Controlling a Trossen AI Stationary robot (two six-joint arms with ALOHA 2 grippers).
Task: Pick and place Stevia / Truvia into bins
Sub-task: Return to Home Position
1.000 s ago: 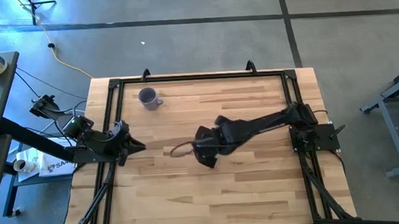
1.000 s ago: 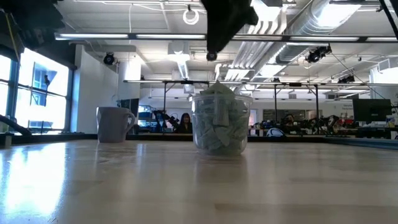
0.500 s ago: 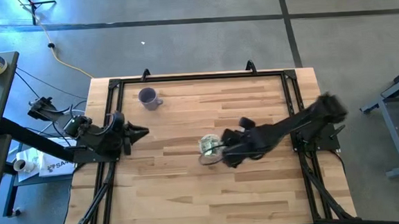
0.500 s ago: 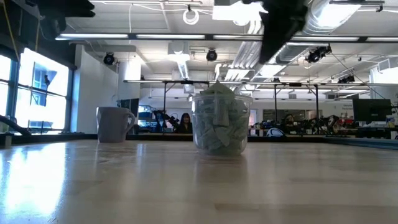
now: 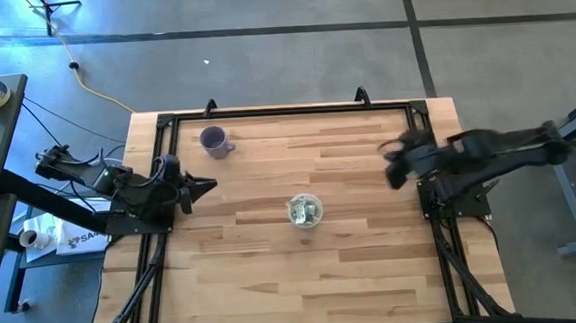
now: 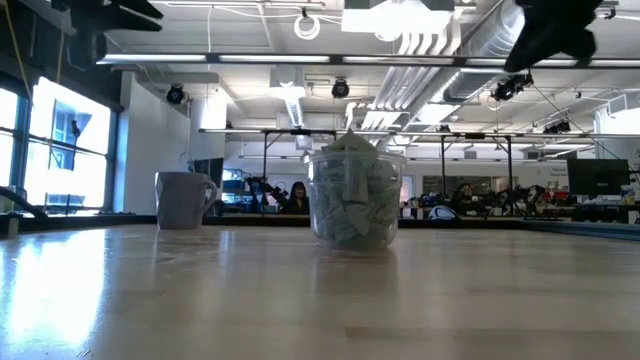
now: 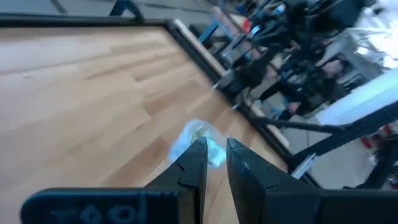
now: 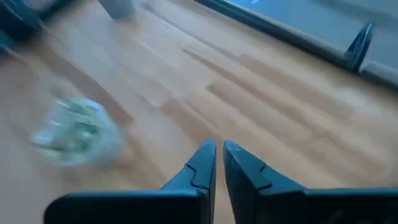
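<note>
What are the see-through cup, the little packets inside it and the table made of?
The cup looks like clear plastic: the packets show through its wall. The packets look like thin paper, pale green, creased. The table looks like smooth wood, with plank lines.

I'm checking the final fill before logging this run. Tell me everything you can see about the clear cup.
The clear cup is small, round, translucent plastic with a whitish rim, standing upright near the middle of the wooden table. Pale green-and-white sachets fill it, a few poking above the rim. Outside, only the table touches it; the purple mug stands well apart.
</note>
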